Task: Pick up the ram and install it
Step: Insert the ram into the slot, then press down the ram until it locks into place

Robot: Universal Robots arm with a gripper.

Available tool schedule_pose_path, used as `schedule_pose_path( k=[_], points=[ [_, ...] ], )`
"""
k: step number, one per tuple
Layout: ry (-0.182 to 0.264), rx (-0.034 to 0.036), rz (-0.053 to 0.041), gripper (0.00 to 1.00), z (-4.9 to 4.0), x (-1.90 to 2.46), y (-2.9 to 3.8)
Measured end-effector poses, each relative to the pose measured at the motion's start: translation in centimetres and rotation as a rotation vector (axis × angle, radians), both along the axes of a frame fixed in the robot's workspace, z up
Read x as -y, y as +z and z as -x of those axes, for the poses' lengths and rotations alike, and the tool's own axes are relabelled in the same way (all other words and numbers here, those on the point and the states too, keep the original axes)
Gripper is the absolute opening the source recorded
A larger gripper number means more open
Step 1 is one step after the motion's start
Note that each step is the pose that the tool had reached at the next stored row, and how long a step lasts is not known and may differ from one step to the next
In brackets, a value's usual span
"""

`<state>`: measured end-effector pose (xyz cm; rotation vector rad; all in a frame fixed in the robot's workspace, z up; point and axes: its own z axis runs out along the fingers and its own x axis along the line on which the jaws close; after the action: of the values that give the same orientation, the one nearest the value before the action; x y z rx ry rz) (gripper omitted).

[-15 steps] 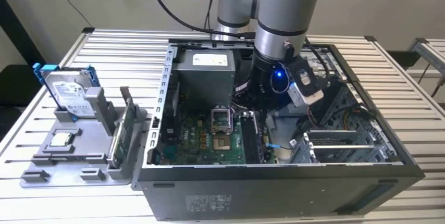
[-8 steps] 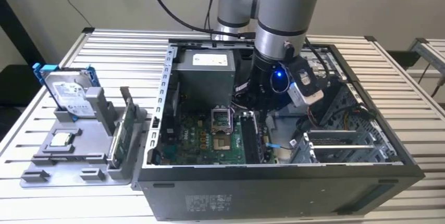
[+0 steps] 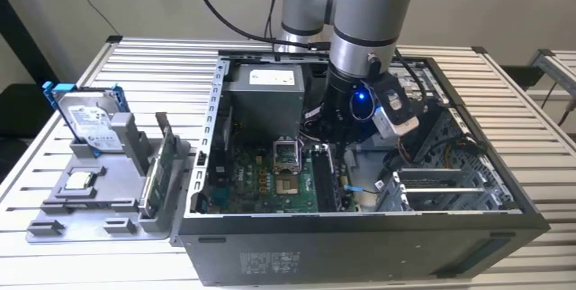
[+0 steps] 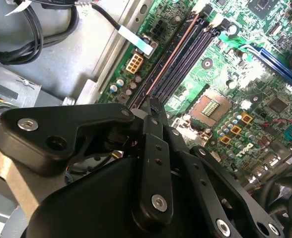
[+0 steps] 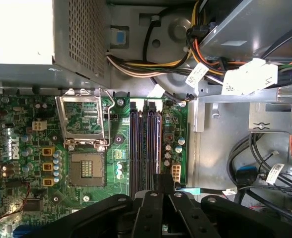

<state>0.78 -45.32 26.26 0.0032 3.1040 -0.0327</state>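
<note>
On the slatted surface (image 3: 135, 54), at nine o'clock of the open computer case (image 3: 360, 249) in the exterior view, sits a grey holder (image 3: 90, 219). At the holder's eleven o'clock a hard drive (image 3: 88, 118) in a blue frame stands upright. A small processor chip (image 3: 79, 181) lies flat near the holder's middle, and a green circuit card (image 3: 153, 185) stands on edge at its three o'clock side, just beside the case wall.

Inside the case the grey power supply (image 3: 266, 94) is at twelve o'clock of the green motherboard (image 3: 261, 182), whose processor socket (image 3: 286, 155) has its metal frame raised. At three o'clock of the socket the ram (image 3: 326, 175) shows as a dark narrow strip on edge in the bank of memory slots (image 5: 145, 144).

The arm (image 3: 365, 27) comes down from twelve o'clock into the case. In both wrist views the pincer (image 4: 153, 106) (image 5: 162, 182) is drawn in until no clear gap shows, its tips down at one end of the slots. Whether they nip the ram or only press on it, I cannot tell.

At four o'clock of the arm is the metal drive cage (image 3: 441, 185), with bundled cables beside it.
</note>
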Motion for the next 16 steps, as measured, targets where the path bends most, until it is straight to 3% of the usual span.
schedule_pose_path(
  k=[16],
  points=[
    [0.002, 0.0001, 0.0006, 0.11, 0.0, 0.0, 0.0]
  ],
)
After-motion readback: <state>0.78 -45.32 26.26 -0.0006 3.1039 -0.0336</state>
